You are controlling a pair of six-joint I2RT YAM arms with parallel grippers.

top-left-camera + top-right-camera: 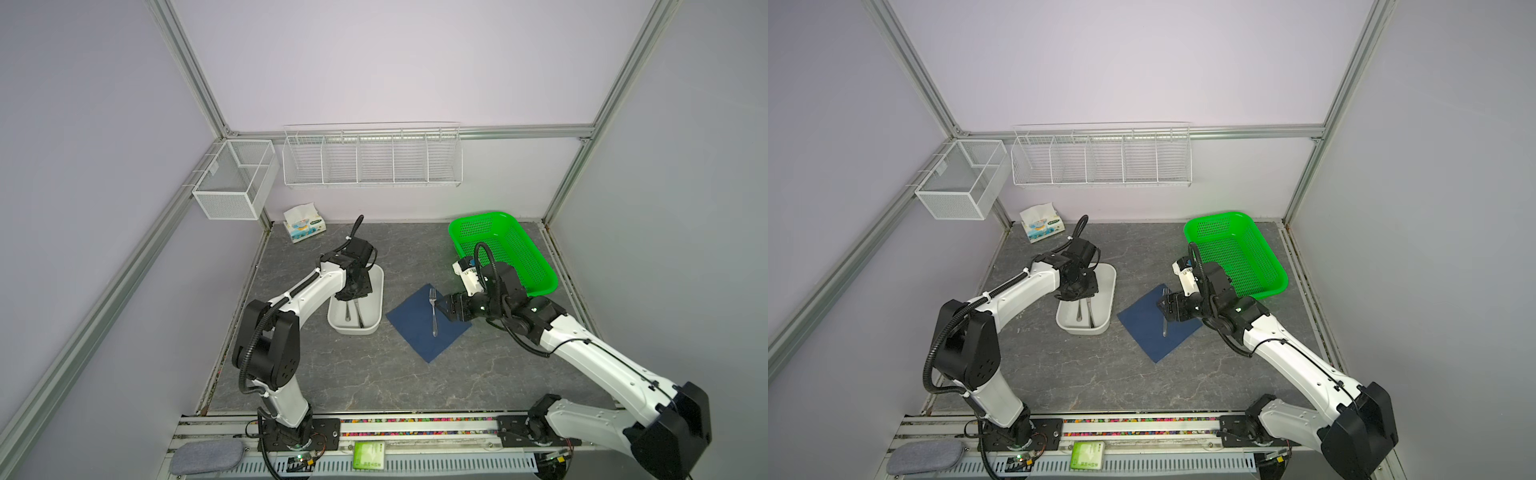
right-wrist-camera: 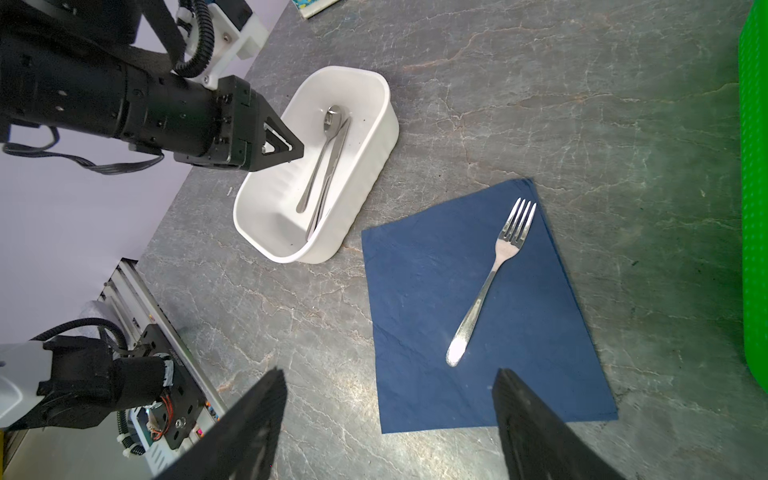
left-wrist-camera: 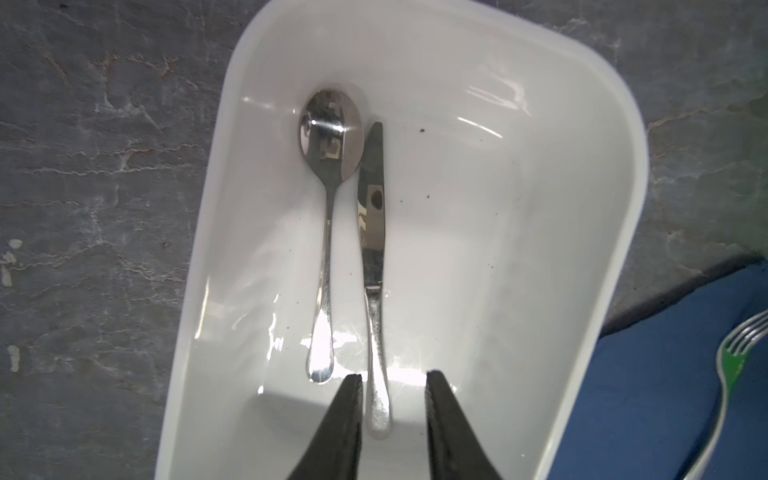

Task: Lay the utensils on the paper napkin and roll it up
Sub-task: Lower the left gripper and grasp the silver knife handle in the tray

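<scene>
Two slim, shiny silver utensils, a round-bowled spoon (image 3: 328, 232) and a knife (image 3: 372, 232), lie side by side in the glossy white oblong tray (image 3: 540, 208) below the left gripper (image 3: 392, 382). It points down, jaws slightly apart, and the knife's handle shows between them. The right gripper (image 2: 390, 386) reaches low over the grey marbled table (image 2: 540, 104), jaws wide and empty. Just ahead of it, the silver metal fork (image 2: 490, 278) lies flat on the thin navy paper napkin (image 2: 424, 324).

In both top views the left gripper (image 1: 353, 296) covers the upper ends of the shiny silver spoon (image 1: 348, 313) and knife (image 1: 360, 319). In a top view the right gripper (image 1: 1162, 307) hides the middle of the silver fork (image 1: 1165, 330); the left wrist view cuts off its handle.
</scene>
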